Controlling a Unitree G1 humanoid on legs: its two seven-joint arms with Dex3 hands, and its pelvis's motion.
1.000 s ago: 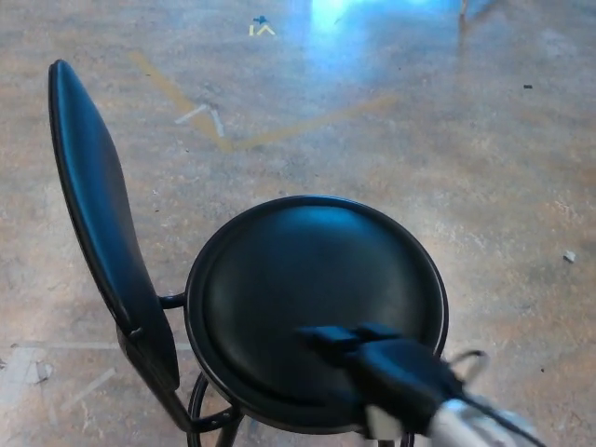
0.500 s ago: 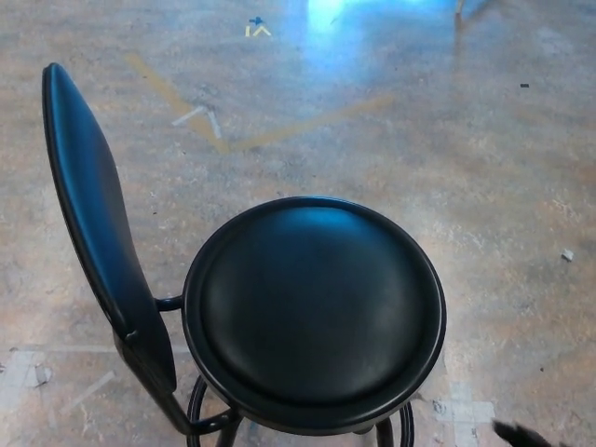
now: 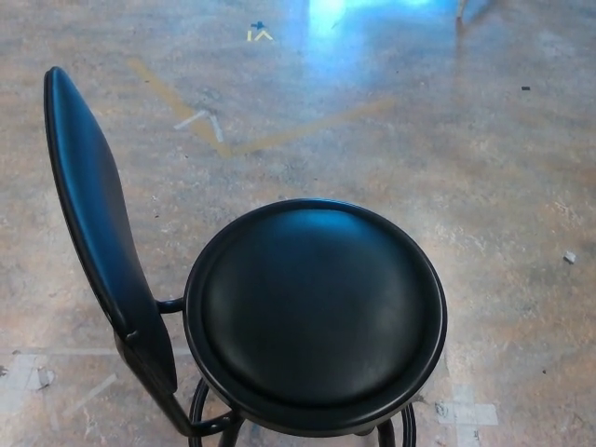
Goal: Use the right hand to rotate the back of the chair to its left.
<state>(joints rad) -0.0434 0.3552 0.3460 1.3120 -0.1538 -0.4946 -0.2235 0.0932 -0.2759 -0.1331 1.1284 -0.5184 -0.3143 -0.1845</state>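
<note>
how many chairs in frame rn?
1. The chair stands at bottom centre, its round seat facing the camera and its backrest on the picture's left. The legs are mostly cut off by the bottom edge.

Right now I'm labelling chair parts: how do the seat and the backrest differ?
The seat is round and lies flat, facing up; the backrest is a long narrow pad standing nearly upright, seen edge-on at the seat's left. The seat has a dark rim around it; the backrest shows none. Both are glossy black padding.
</note>
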